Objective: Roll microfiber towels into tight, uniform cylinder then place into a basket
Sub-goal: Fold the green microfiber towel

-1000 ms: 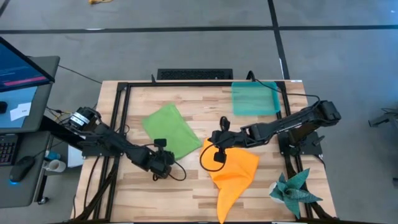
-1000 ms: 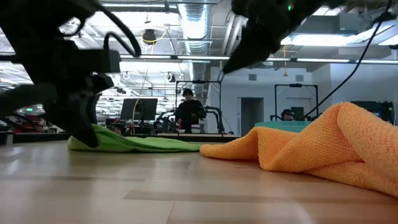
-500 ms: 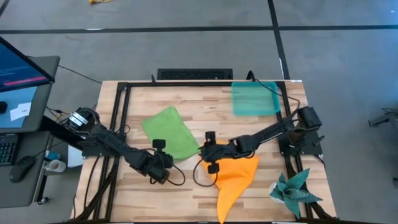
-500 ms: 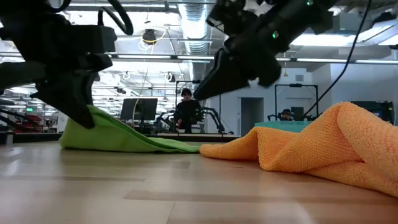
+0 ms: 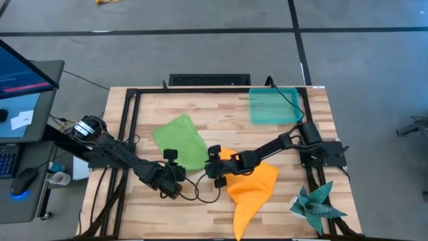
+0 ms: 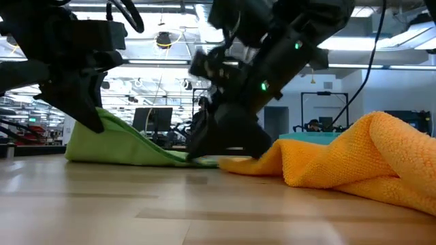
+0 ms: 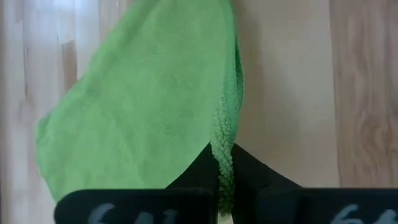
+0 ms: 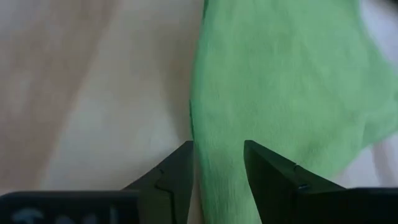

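The lime green towel (image 5: 180, 139) lies spread left of the table's middle, with its near corner raised. My left gripper (image 5: 179, 174) is shut on that corner. My right gripper (image 5: 207, 167) is open and low at the towel's near right edge (image 8: 214, 134), one finger (image 8: 180, 171) on each side of it. The orange towel (image 5: 253, 186) lies crumpled to the right of both grippers. The teal-green basket (image 5: 273, 106) stands at the far right. My left gripper pinches the green towel's near corner by its fluffy edge (image 7: 222, 163) between its two shut fingers, slanting down from the table's left. That corner (image 6: 103, 121) is lifted off the wood. The cloth slopes down from it to the table (image 6: 178, 159), where the rest lies flat. Whether my right gripper touches the towel, I cannot tell.
A dark teal spiky plant (image 5: 314, 204) sits at the near right corner. A black frame (image 5: 130, 100) runs around the table top. Bare wood shows near the front edge (image 5: 154, 214). People stand in the room beyond (image 6: 204, 122).
My right gripper has come down from above the orange towel and gone toward the table's left, to the green towel's near right edge, rolling as it went. My left gripper has risen a little, lifting the green towel's near corner while the rest stayed on the table.
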